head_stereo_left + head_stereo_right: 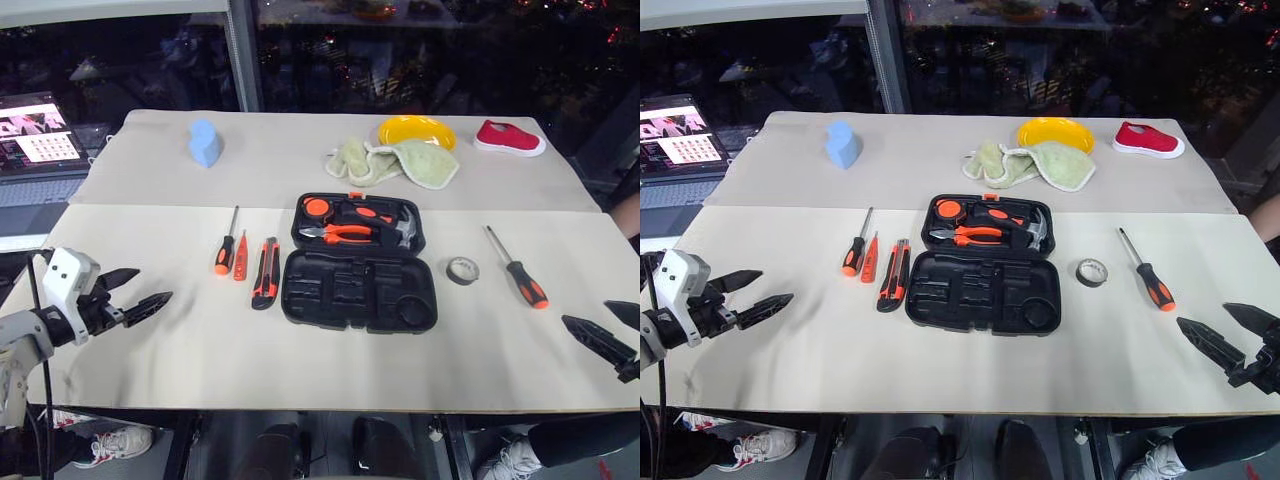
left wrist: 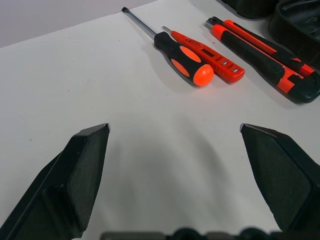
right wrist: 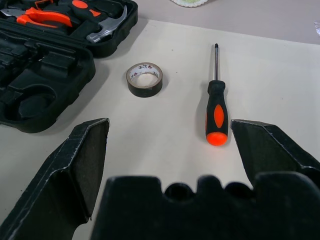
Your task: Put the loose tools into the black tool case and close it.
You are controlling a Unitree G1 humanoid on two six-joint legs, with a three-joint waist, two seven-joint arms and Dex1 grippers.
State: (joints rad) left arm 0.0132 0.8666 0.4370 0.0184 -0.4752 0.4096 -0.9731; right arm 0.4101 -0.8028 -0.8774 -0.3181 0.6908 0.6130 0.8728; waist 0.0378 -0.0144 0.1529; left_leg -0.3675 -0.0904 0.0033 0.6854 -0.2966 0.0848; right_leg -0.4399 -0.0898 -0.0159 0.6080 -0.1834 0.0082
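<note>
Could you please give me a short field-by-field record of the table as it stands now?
case: black tool case open, pliers and hammer in its far half
left of case: two screwdrivers, utility knife
right of case: tape roll, screwdriver
left hand: open, empty
right hand: open, empty

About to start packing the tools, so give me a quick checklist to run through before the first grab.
1. Black tool case lying open: ok.
2. Left gripper open and empty: ok.
3. Right gripper open and empty: ok.
4. Two screwdrivers and utility knife loose left of the case: ok.
5. Tape roll and third screwdriver loose right of the case: ok.
6. Near-half recesses free: ok.
</note>
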